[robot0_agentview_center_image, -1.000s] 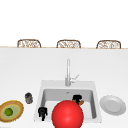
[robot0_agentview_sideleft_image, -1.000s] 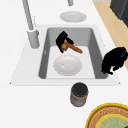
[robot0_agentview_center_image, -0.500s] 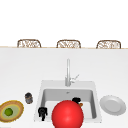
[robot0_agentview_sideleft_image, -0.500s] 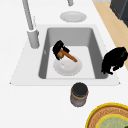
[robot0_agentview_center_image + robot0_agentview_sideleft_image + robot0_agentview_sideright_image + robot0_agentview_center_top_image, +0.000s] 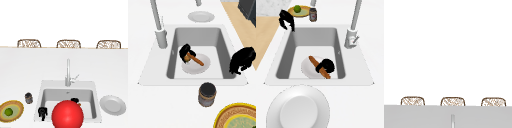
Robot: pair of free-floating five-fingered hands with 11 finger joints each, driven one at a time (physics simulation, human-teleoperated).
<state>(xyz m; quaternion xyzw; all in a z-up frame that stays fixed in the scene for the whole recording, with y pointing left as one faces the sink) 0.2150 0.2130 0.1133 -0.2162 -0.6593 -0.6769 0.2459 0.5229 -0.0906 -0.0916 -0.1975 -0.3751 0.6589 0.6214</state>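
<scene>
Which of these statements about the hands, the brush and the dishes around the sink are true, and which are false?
1. The right hand is curled round a wooden-handled brush over a white plate in the sink. True.
2. The left hand holds the dark jar. False: it hangs at the sink's front left corner, apart from the jar, holding nothing.
3. A second white plate lies on the counter to the right of the sink. True.
4. The green fruit lies in the sink. False: it sits on the woven yellow plate on the counter.
</scene>
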